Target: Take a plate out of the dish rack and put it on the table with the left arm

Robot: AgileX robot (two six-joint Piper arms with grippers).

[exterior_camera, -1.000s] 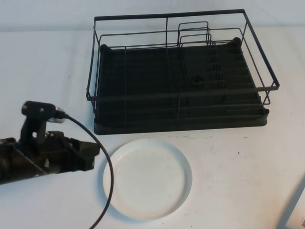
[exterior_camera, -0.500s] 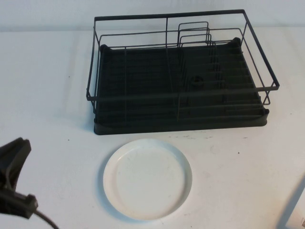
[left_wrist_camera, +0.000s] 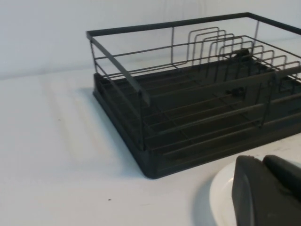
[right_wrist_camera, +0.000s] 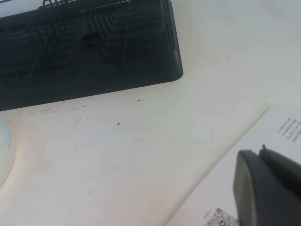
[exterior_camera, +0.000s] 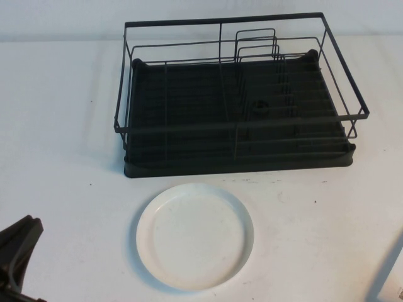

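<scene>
Plate [exterior_camera: 195, 236] is seen lying flat on the white surface [exterior_camera: 63, 113], just in front of the dish rack [exterior_camera: 236, 94], near the rack's front edge but apart from it, roughly under the rack's left-centre section. Nothing is held by the rack: only the black ribbed tray base and the upright wire dividers toward its right half are seen. Left gripper [left_wrist_camera: 268, 190] is located off the plate's left side, low in the near-left corner of the high view, well apart from the rack; only a dark angled part of the left arm [exterior_camera: 19, 251] is caught there. In the left wrist view its two dark fingers [left_wrist_camera: 249, 193] are seen side by side with only a thin seam between them, read as clenched, nothing gripped; the plate's rim is partly covered by them. Right gripper [right_wrist_camera: 270, 188] is parked well off the rack's front-right corner, above a printed paper sheet [right_wrist_camera: 277, 132] on the surface; its fingers are seen pressed together with only a thin line between them, empty. Small dark specks are noted on the surface in front of the rack.
</scene>
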